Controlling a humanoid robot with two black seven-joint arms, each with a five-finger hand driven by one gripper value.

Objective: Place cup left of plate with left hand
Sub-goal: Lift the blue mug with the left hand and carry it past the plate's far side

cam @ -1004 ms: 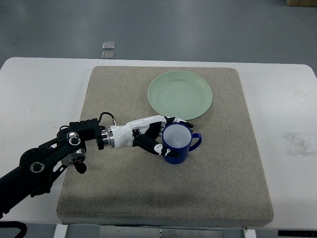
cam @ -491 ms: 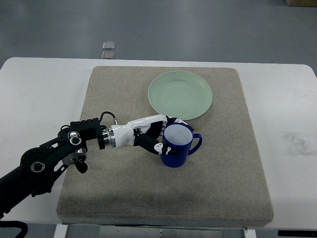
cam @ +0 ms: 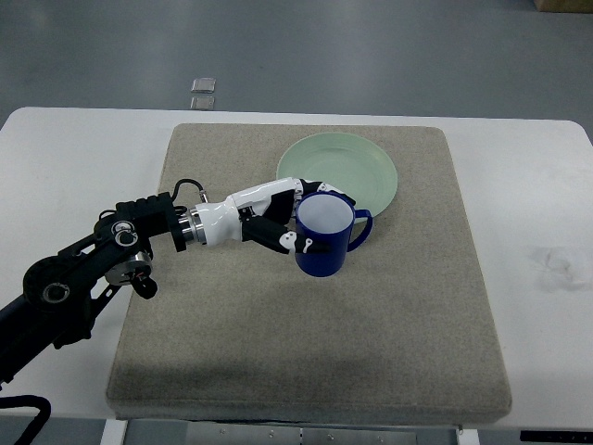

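While the white counter [cam: 74, 158] and the grey mat [cam: 232, 371] on it lie as they did a second ago, the blue cup [cam: 323, 241] has shifted: it sat lower on the mat, in front of the green plate [cam: 338, 171], and now appears lifted, drawn up and a little leftward, its rim overlapping the plate's near edge. From the picture's left edge the left arm [cam: 83, 278] has swung upward with it. Fingers of the left robot hand [cam: 283, 222] are curled round the cup's left side, clasping the body, with the handle pointing right. Judged against the task, the carry is under way but short of its goal, since the cup is at the plate's front edge, not to its left. No brand, label or legible writing shows on cup, plate, mat or arm. No right arm is in view
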